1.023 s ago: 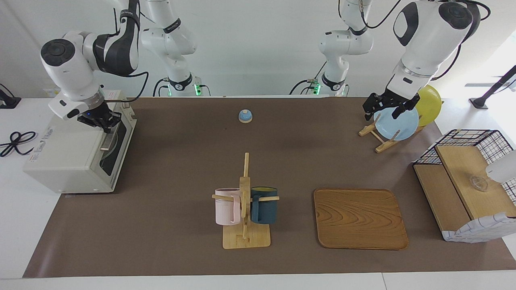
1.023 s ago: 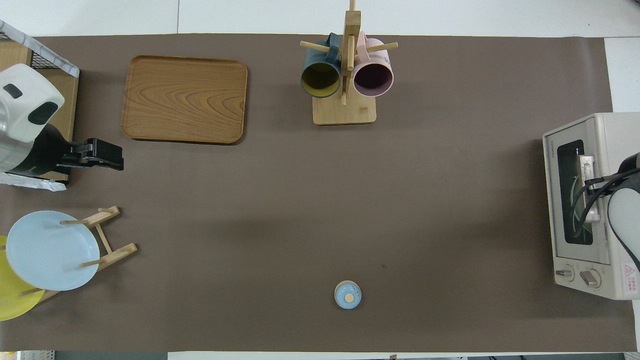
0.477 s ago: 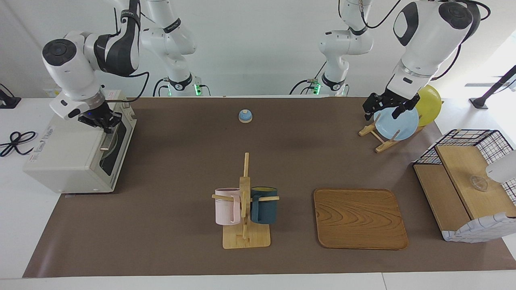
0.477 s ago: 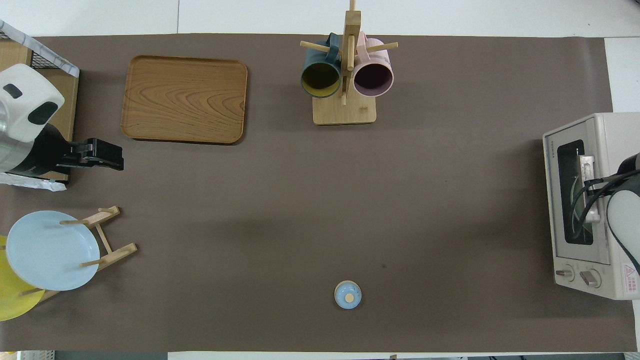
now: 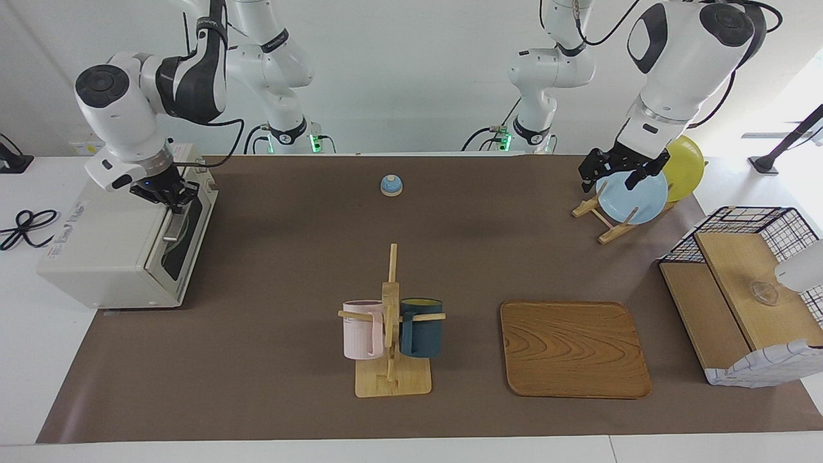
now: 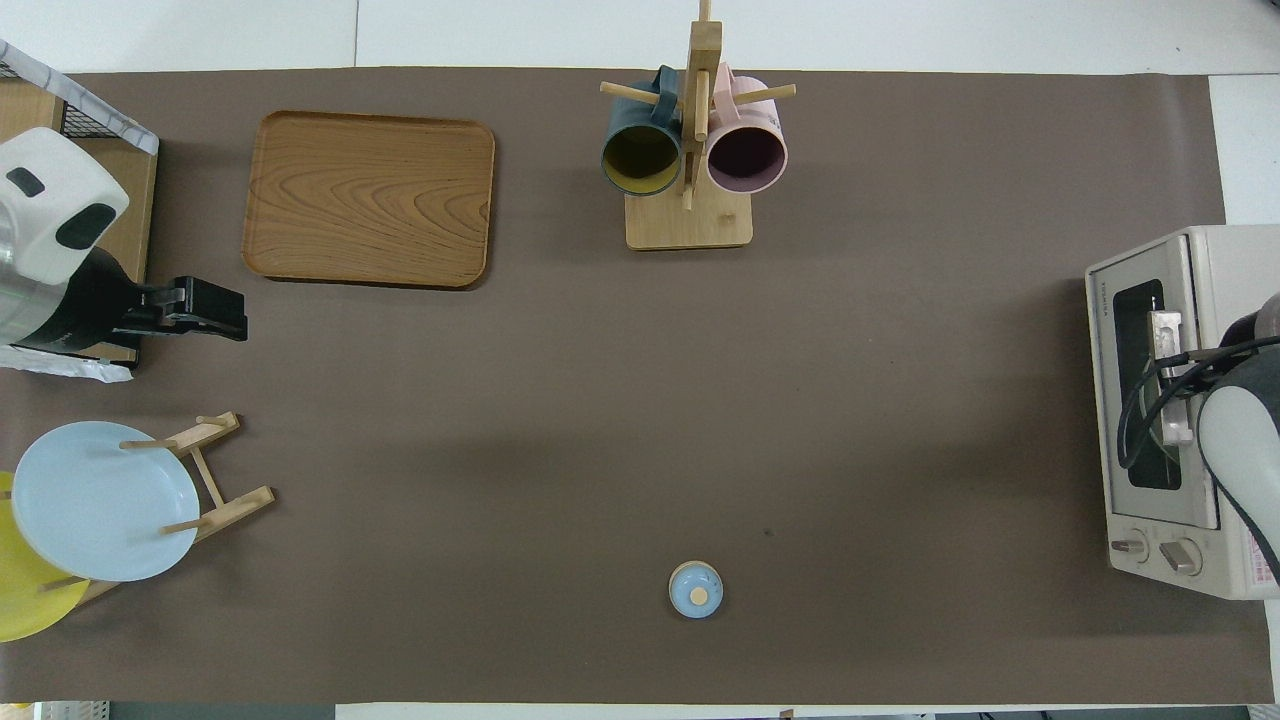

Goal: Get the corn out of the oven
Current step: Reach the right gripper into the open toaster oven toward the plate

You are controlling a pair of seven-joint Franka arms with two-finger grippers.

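While the oven (image 5: 122,238) sits at the right arm's end of the table with its door almost shut, the right gripper (image 5: 168,196) hangs at the top edge of that door, its arm bent steeply down from above the oven's roof; whether its fingers clasp the metal handle (image 6: 1165,375) or merely touch it, I cannot tell. The corn does not show in either view, the door's dark window giving nothing away. The left gripper (image 5: 611,170) waits with its fingers spread above the table between the wooden tray and the blue plate (image 5: 633,196) that stands on the wooden rack (image 5: 601,218) at the left arm's end. Compared with a second ago, the right wrist has swung a little toward the table's middle and the door's top has tipped slightly outward; the left arm has not stirred.
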